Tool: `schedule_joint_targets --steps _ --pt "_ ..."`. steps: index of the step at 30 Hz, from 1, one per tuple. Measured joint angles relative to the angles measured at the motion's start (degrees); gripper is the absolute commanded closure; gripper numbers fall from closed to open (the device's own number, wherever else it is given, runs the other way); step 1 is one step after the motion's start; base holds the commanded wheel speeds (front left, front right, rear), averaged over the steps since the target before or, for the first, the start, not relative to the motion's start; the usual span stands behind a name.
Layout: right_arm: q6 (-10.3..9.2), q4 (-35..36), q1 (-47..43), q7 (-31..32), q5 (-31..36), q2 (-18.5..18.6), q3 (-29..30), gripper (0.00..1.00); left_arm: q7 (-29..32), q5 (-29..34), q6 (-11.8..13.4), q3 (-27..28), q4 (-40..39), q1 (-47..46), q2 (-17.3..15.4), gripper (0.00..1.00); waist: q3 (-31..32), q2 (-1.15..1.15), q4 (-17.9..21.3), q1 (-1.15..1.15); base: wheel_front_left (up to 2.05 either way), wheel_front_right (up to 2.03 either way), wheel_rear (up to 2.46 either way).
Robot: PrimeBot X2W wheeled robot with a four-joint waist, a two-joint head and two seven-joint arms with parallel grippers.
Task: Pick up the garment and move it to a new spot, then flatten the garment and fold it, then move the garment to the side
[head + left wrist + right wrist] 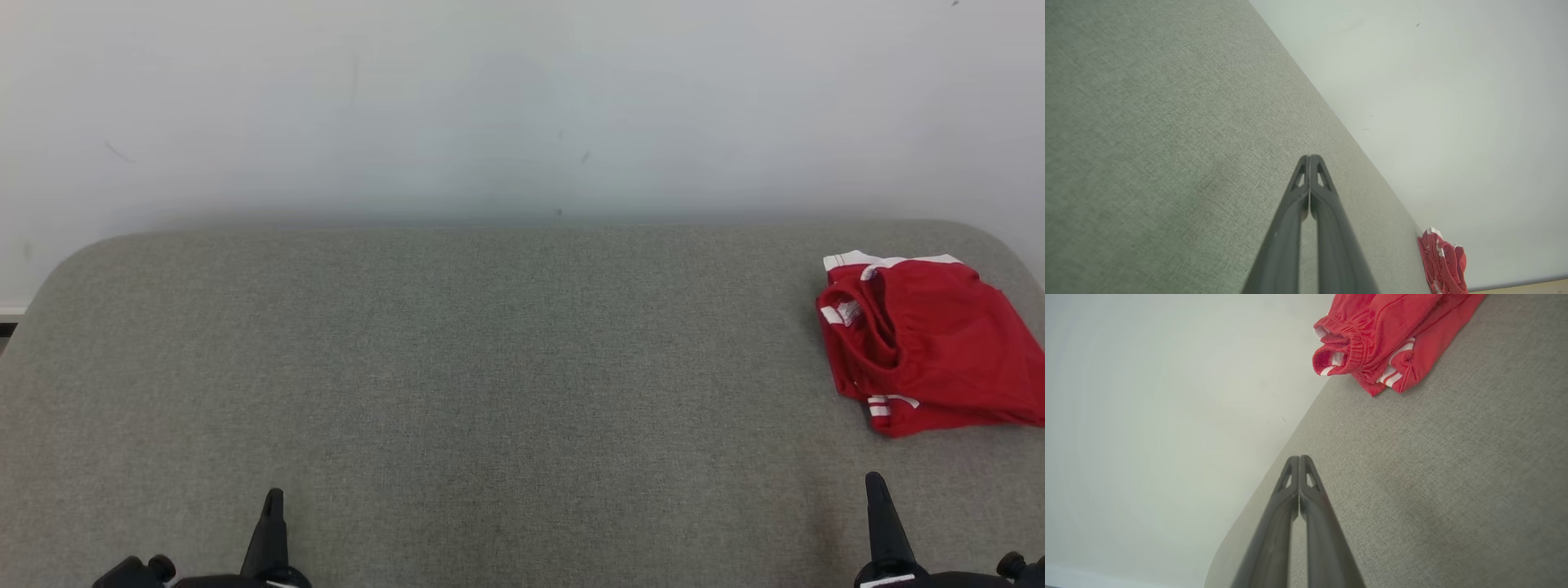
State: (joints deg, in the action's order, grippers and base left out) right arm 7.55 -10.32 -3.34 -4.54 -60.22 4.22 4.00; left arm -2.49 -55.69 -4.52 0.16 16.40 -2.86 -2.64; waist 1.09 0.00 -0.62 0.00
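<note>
In the head view, a grey fabric-covered bench [490, 367] ran across the picture in front of a pale wall [490, 106]. The garment [931, 343], red with white stripes, lay in a folded bundle on the far right of the bench, close to its rounded corner and cut off by the picture's right edge. The left claw [273, 496] showed at the lower left and the right claw [875, 482] at the lower right. Each pointed up the picture as a single dark spike, and both hung over bare fabric. The right claw was nearer the garment but apart from it.

In the left wrist view, the left claw [1309, 157] had its two fingers pressed together at the tips, with nothing between them. Grey bench cloth lay beneath it. The garment [1443, 261] was a small red heap far off, at the bench's edge against the wall.

In the right wrist view, the right claw [1299, 458] was likewise closed tip to tip and held nothing. The garment [1388, 330] lay ahead of it on the bench. Its gathered elastic waistband and white-striped hems faced the camera, and it was well clear of the fingers.
</note>
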Motion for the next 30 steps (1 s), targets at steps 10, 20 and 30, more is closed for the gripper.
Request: schedule_joint_targets --steps 10,20,30 --pt "0.0 0.11 1.04 1.58 -6.69 0.11 0.94 1.0 1.59 -7.33 -0.52 0.11 0.58 -1.94 -0.01 1.0 -0.2 0.0 0.1 0.0 0.0 0.0 0.0" --pt "0.0 0.15 1.91 3.09 -12.33 0.16 1.76 1.0 3.14 -13.08 -1.03 0.2 0.98 -3.27 -0.02 1.0 -0.38 0.0 0.19 0.0 0.0 0.0 0.0" --pt "0.0 0.25 2.27 4.47 -17.29 0.2 2.56 1.0 4.5 -18.74 -1.52 0.3 1.3 -4.42 -0.03 1.0 -0.56 0.0 0.28 0.0 0.0 0.0 0.0"
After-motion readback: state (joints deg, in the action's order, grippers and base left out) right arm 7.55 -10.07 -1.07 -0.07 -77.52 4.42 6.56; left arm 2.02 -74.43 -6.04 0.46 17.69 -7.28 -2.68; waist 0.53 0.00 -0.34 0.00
